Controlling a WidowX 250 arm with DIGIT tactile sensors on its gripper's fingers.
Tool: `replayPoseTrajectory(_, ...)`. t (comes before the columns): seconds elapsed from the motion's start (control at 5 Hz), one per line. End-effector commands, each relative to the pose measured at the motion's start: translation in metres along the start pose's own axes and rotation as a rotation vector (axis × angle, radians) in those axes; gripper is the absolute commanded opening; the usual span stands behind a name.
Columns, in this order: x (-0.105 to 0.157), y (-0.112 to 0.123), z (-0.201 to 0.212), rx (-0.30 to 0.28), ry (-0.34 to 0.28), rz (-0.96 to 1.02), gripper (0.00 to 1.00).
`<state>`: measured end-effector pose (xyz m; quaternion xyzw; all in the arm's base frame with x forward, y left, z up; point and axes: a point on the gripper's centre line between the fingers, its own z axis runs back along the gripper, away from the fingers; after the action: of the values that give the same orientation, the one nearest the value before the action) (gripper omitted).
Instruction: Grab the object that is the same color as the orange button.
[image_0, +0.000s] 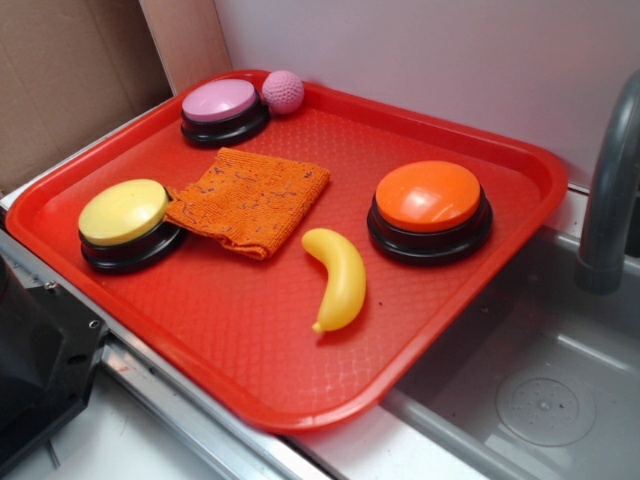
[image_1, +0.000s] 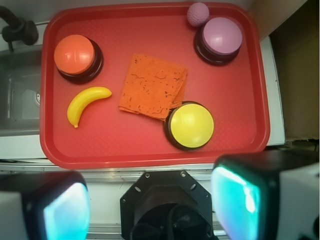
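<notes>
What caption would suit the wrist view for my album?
Open fingers hover above a red plastic tray holding a square orange knitted cloth and a round orange push-button.

The orange cloth (image_1: 152, 86) is seen open from above, hemmed at one corner by the yellow-topped button (image_1: 190, 125) touching it, while clear tray (image_1: 150, 145) floor is left towards the banana (image_1: 86, 102), the orange button (image_1: 76, 56) and the pink-topped button (image_1: 219, 38).
</notes>
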<state>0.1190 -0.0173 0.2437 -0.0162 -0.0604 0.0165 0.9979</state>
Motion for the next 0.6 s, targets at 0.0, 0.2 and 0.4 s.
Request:
replayPoseTrajectory(0.0, 0.000, 0.000, 0.000, 0.000, 0.000, 0.000, 1.00)
replayPoseTrajectory(0.2, 0.014, 0.006, -0.018, -0.013, 0.023, -0.009, 1.00)
replayPoseTrajectory(0.4, 0.035, 0.019, -0.047, 0.006, 0.009, 0.001, 1.00)
